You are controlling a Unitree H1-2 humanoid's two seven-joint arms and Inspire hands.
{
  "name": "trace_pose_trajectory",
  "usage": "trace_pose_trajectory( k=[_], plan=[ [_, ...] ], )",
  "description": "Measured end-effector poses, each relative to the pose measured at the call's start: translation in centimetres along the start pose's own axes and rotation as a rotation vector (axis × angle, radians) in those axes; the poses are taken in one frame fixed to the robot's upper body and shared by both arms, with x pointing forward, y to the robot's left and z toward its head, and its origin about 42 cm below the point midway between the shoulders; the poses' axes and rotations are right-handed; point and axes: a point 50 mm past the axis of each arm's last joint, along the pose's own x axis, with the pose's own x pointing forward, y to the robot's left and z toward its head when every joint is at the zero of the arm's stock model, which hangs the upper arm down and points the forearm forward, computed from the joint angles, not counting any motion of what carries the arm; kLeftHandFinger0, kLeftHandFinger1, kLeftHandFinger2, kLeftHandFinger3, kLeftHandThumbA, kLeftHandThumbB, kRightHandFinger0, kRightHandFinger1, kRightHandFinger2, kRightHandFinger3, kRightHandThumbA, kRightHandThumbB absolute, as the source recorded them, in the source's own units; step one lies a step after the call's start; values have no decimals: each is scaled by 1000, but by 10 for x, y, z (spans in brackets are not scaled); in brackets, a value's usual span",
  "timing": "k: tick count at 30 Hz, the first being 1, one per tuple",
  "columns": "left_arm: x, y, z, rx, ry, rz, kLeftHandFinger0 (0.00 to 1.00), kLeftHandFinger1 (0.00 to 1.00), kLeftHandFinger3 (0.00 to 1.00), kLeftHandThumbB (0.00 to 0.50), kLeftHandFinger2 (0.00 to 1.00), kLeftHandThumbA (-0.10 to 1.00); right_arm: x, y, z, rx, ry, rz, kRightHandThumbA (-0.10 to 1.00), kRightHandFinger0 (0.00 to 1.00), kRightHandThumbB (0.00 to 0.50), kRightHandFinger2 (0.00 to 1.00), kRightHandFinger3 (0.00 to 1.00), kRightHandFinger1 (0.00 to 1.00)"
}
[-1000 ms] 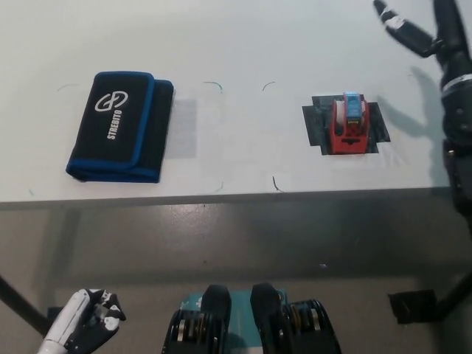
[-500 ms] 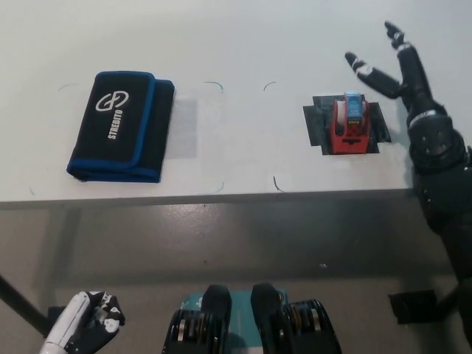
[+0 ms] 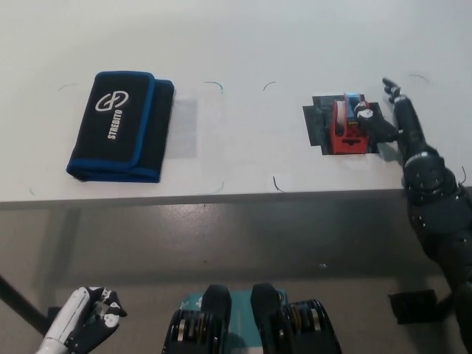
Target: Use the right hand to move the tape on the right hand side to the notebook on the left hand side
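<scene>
Your right hand (image 3: 398, 129), fingers spread, touches the boxy red tape (image 3: 347, 126) at 3 o'clock; soft notebook (image 3: 120, 125) well apart at 9.

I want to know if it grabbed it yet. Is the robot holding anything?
Not yet. The black right hand is open beside the red tape dispenser, one finger touching its right side. The white left hand holds nothing.

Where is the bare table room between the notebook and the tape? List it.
The widest free patch is the white table between the notebook and the tape, with only faint corner marks. The strip beyond both is bare too. It is crowded at the tape, where the right hand reaches in. The left hand rests below the table.
</scene>
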Motion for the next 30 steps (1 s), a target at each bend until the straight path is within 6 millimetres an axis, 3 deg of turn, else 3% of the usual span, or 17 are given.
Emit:
trace_pose_trajectory(
  k=[7,13,16,18,24,30],
  plan=[
    [-1,0,-1,0,2,1,46,161,671,171,388,-7,-2,7,-2,7,-17,-9,639,1000,500,1000,1000,1000],
    [0,1,0,1,1,2,0,81,659,181,318,-19,-4,14,-1,9,-22,-17,673,1000,500,1000,1000,1000],
    [1,2,1,2,-3,3,20,103,648,181,332,-21,-4,19,2,2,-28,-15,691,1000,500,1000,1000,1000],
    [3,2,2,3,-8,2,56,135,653,180,367,-21,-5,28,5,5,-32,-9,690,1000,500,1000,1000,1000],
    [8,4,6,6,-21,3,2,107,662,177,345,-10,-7,49,16,10,-45,17,761,1000,500,1000,1000,1000],
    [11,5,9,10,-27,4,64,158,678,173,401,-8,-11,71,26,13,-63,54,752,1000,500,1000,1000,1000]
  ],
)
